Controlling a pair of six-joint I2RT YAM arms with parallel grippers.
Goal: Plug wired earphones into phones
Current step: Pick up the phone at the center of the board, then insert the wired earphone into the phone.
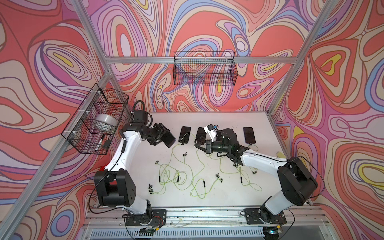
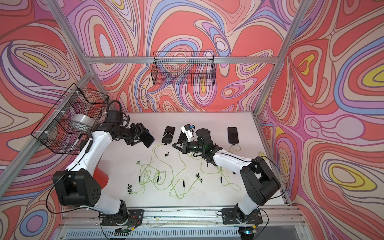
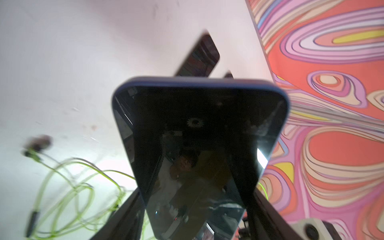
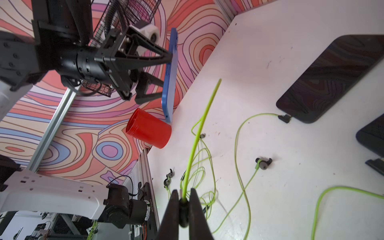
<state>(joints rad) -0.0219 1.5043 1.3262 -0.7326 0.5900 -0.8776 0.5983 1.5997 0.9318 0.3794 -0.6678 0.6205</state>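
My left gripper (image 1: 164,137) (image 3: 195,209) is shut on a black phone (image 1: 170,138) (image 3: 199,145) in a blue case, held tilted above the table's left side. The same phone shows edge-on in the right wrist view (image 4: 170,72). My right gripper (image 1: 196,145) (image 4: 184,196) is shut on the dark plug (image 4: 184,209) of one yellow-green earphone cable (image 4: 199,133), above the table's middle. Other phones (image 1: 185,134) (image 1: 249,135) lie flat at the back, one (image 4: 332,79) with a plug (image 4: 284,118) at its end. Several earphones (image 1: 182,176) lie tangled on the white table.
A red cup (image 2: 100,176) (image 4: 148,131) lies by the left arm's base. A wire basket (image 1: 95,122) with a tape roll hangs on the left wall, and another wire basket (image 1: 204,70) hangs on the back wall. Loose earbuds (image 4: 262,163) dot the table.
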